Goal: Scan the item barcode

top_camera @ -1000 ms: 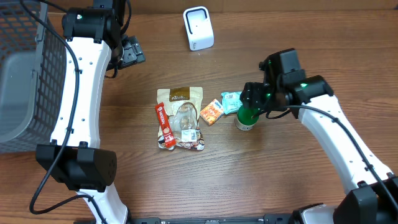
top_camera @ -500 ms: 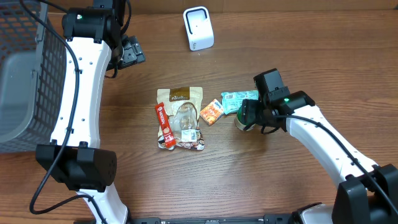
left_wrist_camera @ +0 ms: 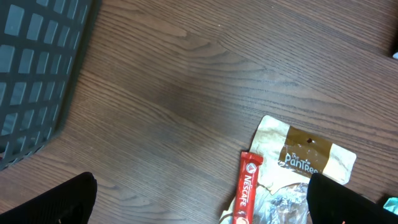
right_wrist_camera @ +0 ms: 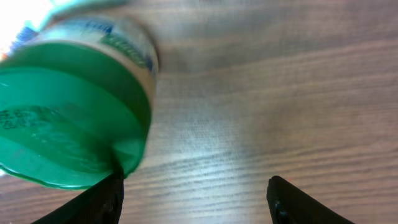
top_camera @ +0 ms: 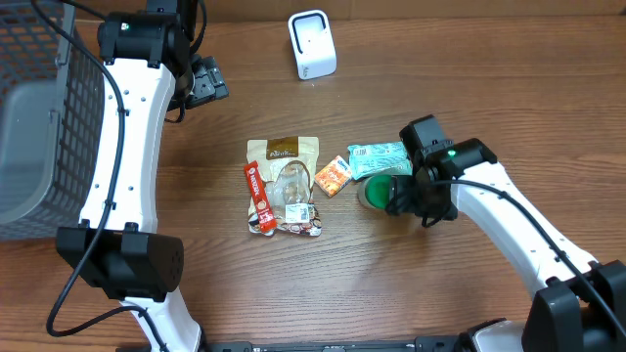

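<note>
Since a moment ago the right gripper [top_camera: 399, 196] has dropped lower and nearer the table's front edge, and the small cream tub with a green lid [top_camera: 375, 193] now sits tilted rather than upright. From the right wrist, the tub [right_wrist_camera: 74, 106] leans against one black finger [right_wrist_camera: 102, 199]. The jaws stand apart with bare wooden table [right_wrist_camera: 261, 93] between them. The tub touches a teal packet [top_camera: 380, 156], well away from the white box scanner [top_camera: 312, 44]. The left gripper [top_camera: 202, 83] hangs wide apart, empty, beside the grey mesh basket [top_camera: 39, 117].
</note>
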